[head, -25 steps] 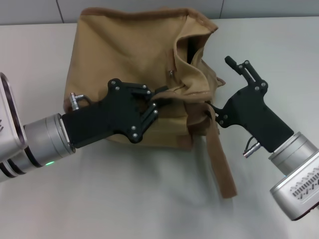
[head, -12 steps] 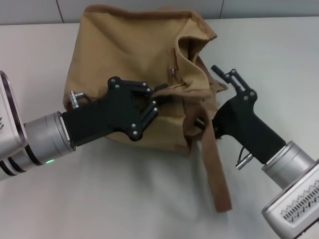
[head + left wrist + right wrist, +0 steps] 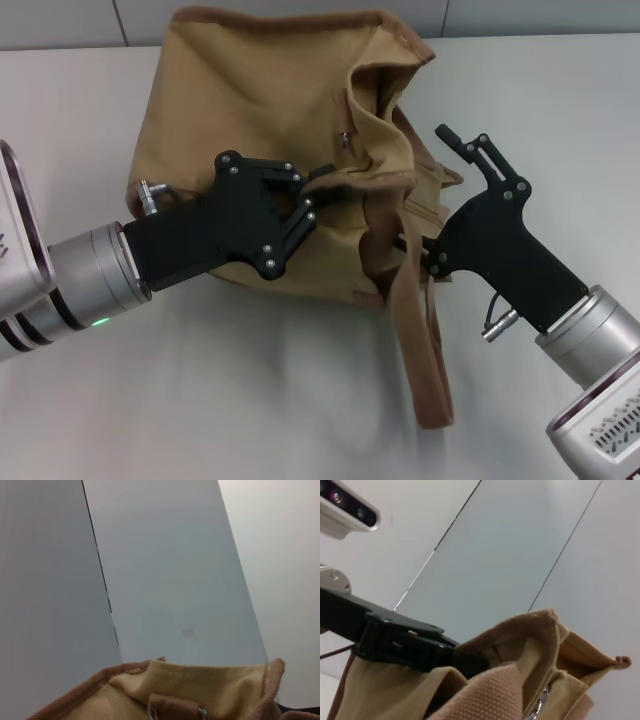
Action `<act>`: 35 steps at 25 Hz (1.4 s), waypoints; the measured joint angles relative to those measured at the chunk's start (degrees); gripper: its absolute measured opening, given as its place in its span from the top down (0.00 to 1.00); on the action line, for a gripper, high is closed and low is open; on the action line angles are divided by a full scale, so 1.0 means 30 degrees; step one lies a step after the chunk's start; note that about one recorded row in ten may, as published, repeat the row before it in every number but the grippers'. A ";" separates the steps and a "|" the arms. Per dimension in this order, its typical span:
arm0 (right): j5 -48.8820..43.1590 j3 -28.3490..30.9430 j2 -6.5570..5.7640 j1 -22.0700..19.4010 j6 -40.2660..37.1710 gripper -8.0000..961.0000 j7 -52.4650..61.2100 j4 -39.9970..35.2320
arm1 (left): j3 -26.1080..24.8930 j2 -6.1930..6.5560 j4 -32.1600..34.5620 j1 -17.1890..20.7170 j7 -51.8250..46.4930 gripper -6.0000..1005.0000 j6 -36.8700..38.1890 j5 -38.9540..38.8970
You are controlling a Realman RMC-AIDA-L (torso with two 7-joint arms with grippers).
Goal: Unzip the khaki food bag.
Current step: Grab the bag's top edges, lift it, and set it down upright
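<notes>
The khaki food bag lies slumped on the table, its top edge facing right and gaping a little. A small silver zipper pull shows by the opening. My left gripper is shut on a fold of the bag's fabric near the top edge; the right wrist view shows its black fingers clamped on the cloth. My right gripper is open at the bag's right side, one finger raised, the other by the strap handle. The left wrist view shows only the bag's rim.
The bag rests on a pale table with a grey wall panel behind. One strap handle trails off the bag toward the front edge. A white camera housing shows in a corner of the right wrist view.
My right gripper moved in toward the bag's right side, then eased back a little. The loose strap swung left and hangs lower. The left gripper kept its hold.
</notes>
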 joint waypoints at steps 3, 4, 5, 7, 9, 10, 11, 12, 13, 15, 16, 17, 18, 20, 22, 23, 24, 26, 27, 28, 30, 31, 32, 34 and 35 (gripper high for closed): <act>-0.0015 0.0003 -0.0001 0.0034 -0.0087 0.13 0.0253 -0.0040 | 0.0002 0.0001 -0.0006 0.0006 0.0000 0.92 0.0000 -0.0013; -0.0020 0.0056 0.0000 -0.0015 -0.0218 0.13 0.0424 -0.0105 | 0.0005 0.0000 -0.0006 0.0009 0.0001 0.92 -0.0004 -0.0014; -0.0020 0.0090 -0.0001 -0.0050 -0.0307 0.13 0.0570 -0.0155 | 0.0007 0.0000 -0.0006 0.0025 0.0001 0.92 -0.0005 -0.0015; -0.0022 0.0079 -0.0001 -0.0113 -0.0653 0.13 0.1762 -0.0505 | 0.0061 0.0001 -0.0005 0.0058 0.0001 0.92 -0.0012 -0.0027; -0.0013 0.0080 -0.0001 -0.0120 -0.0754 0.13 0.2365 -0.0622 | 0.0083 0.0001 -0.0006 0.0061 0.0000 0.92 -0.0016 -0.0025; -0.0013 0.0080 -0.0001 -0.0120 -0.0754 0.13 0.2365 -0.0622 | 0.0090 0.0000 -0.0006 0.0063 0.0001 0.92 -0.0019 -0.0023; 0.0056 0.0119 -0.0001 -0.0122 -0.0836 0.13 0.2555 -0.0640 | 0.0090 0.0000 -0.0006 0.0063 0.0001 0.92 -0.0019 -0.0023; 0.0083 0.0129 -0.0002 -0.0123 -0.0884 0.13 0.2619 -0.0658 | 0.0115 0.0001 -0.0007 0.0067 0.0001 0.92 -0.0025 -0.0011; 0.0087 0.0137 -0.0002 -0.0122 -0.0915 0.13 0.2687 -0.0665 | 0.0126 0.0001 -0.0007 0.0065 0.0001 0.92 -0.0025 -0.0009; 0.0088 0.0141 -0.0001 -0.0113 -0.0923 0.13 0.2732 -0.0671 | 0.0153 0.0001 -0.0007 0.0051 0.0001 0.92 -0.0026 -0.0006; 0.0078 0.0146 -0.0002 -0.0072 -0.0891 0.13 0.2782 -0.0674 | 0.0178 0.0001 -0.0007 0.0022 0.0001 0.92 -0.0027 0.0003; 0.0076 0.0155 -0.0001 -0.0063 -0.0854 0.13 0.2784 -0.0682 | 0.0178 0.0001 -0.0007 0.0022 0.0001 0.92 -0.0027 0.0003; 0.0076 0.0155 -0.0001 -0.0063 -0.0854 0.13 0.2784 -0.0682 | 0.0181 0.0001 -0.0008 0.0020 0.0001 0.92 -0.0027 0.0005; 0.0077 0.0282 0.0000 -0.0119 -0.0820 0.13 0.2789 -0.0793 | 0.0186 0.0002 -0.0008 0.0017 -0.0004 0.92 -0.0019 0.0018; 0.0098 0.0560 -0.0001 -0.0291 -0.0709 0.13 0.2794 -0.1041 | 0.0192 -0.0001 -0.0008 0.0016 -0.0014 0.92 -0.0008 0.0042; 0.0101 0.0681 -0.0001 -0.0368 -0.0584 0.13 0.2796 -0.1152 | 0.0191 0.0000 -0.0009 0.0015 -0.0016 0.92 0.0002 0.0049; 0.0099 0.0777 -0.0001 -0.0443 -0.0410 0.13 0.2796 -0.1260 | 0.0171 0.0000 -0.0010 0.0024 -0.0018 0.92 0.0030 0.0051; 0.0065 0.0822 -0.0001 -0.0509 0.0072 0.13 0.2665 -0.1376 | 0.0065 0.0001 -0.0008 0.0045 -0.0075 0.92 0.0087 0.0044; 0.0033 0.0775 0.0000 -0.0522 0.0314 0.13 0.2452 -0.1408 | 0.0065 0.0001 -0.0008 0.0045 -0.0075 0.92 0.0087 0.0044; 0.0023 0.0730 -0.0001 -0.0542 0.0499 0.13 0.2247 -0.1412 | 0.0038 0.0001 -0.0008 0.0042 -0.0115 0.92 0.0090 0.0012; 0.0010 0.0651 -0.0002 -0.0595 0.0774 0.13 0.1870 -0.1413 | 0.0025 0.0001 -0.0008 0.0019 -0.0169 0.92 0.0076 -0.0196; 0.0006 0.0633 -0.0001 -0.0659 0.0923 0.13 0.1726 -0.1419 | 0.0028 0.0000 -0.0018 0.0013 -0.0184 0.92 0.0013 -0.0549; 0.0006 0.0633 -0.0001 -0.0659 0.0923 0.13 0.1726 -0.1419 | 0.0028 0.0000 -0.0018 0.0013 -0.0184 0.91 0.0013 -0.0549; 0.0006 0.0629 -0.0001 -0.0731 0.0990 0.13 0.1649 -0.1444 | 0.0041 0.0001 -0.0042 0.0008 -0.0198 0.91 -0.0013 -0.0826; 0.0006 0.0627 -0.0002 -0.0757 0.0999 0.13 0.1582 -0.1460 | 0.0046 0.0000 -0.0045 -0.0007 -0.0204 0.91 -0.0010 -0.0869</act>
